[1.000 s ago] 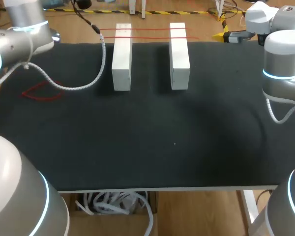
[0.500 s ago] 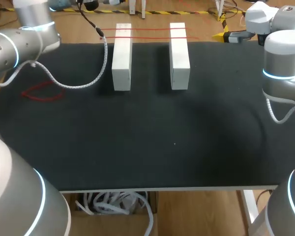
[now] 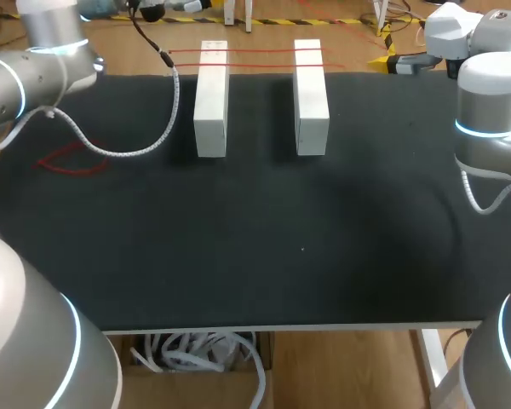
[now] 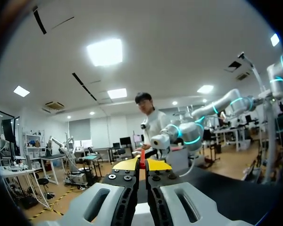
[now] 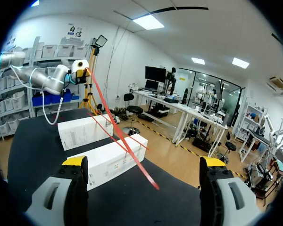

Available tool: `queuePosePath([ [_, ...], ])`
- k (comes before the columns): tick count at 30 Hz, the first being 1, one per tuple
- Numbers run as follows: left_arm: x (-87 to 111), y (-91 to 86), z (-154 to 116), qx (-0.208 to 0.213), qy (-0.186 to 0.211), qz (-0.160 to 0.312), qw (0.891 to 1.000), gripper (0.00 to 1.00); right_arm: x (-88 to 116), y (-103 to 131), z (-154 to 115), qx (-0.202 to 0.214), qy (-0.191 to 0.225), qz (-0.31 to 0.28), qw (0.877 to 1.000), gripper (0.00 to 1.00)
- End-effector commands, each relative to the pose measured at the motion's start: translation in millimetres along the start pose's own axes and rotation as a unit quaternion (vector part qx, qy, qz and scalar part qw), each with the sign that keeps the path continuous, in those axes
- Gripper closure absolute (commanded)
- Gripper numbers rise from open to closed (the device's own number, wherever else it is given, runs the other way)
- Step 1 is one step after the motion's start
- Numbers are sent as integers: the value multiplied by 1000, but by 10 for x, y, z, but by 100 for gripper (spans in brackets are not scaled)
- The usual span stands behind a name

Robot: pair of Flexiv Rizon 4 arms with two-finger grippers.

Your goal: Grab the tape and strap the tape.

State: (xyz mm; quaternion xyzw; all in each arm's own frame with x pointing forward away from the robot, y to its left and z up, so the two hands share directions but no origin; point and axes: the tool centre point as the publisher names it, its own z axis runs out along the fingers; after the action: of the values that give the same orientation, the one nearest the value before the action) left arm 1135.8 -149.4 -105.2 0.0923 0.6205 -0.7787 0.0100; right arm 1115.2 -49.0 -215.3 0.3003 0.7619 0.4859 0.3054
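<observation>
Two white blocks (image 3: 211, 98) (image 3: 311, 95) lie side by side at the far middle of the black table (image 3: 264, 239). Red tape (image 3: 260, 49) runs in two thin lines across their far ends. My left gripper (image 4: 142, 165) is shut on the red tape (image 4: 142, 157), which is pinched between its yellow tips. In the right wrist view that left gripper (image 5: 80, 66) hangs high beyond the blocks (image 5: 108, 160), and the tape (image 5: 118, 129) slants down from it over them. My right gripper (image 5: 144, 162) stands wide open past the table's far right edge, with nothing between its fingers.
A loose loop of red tape (image 3: 68, 159) lies on the table at the far left. A grey cable (image 3: 128, 149) from my left arm sags onto the table beside the left block. Cardboard with white cords (image 3: 196, 354) sits below the front edge.
My left arm has shifted a little at the far left, carrying the tape's left end and the cable with it. The right arm and both blocks have kept still.
</observation>
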Motion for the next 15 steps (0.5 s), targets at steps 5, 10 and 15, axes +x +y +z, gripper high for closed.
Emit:
queuePosePath([
  [5, 215, -2, 20, -8, -69, -3, 998, 100, 1, -2, -5, 0, 0, 0, 1000, 0],
  [10, 227, 1, -2, -10, -78, -2, 997, 100, 1, -2, -5, 0, 0, 0, 1000, 0],
  [15, 231, 17, -22, -13, -87, -4, 996, 100, 1, -2, -5, 0, 0, 0, 1000, 0],
])
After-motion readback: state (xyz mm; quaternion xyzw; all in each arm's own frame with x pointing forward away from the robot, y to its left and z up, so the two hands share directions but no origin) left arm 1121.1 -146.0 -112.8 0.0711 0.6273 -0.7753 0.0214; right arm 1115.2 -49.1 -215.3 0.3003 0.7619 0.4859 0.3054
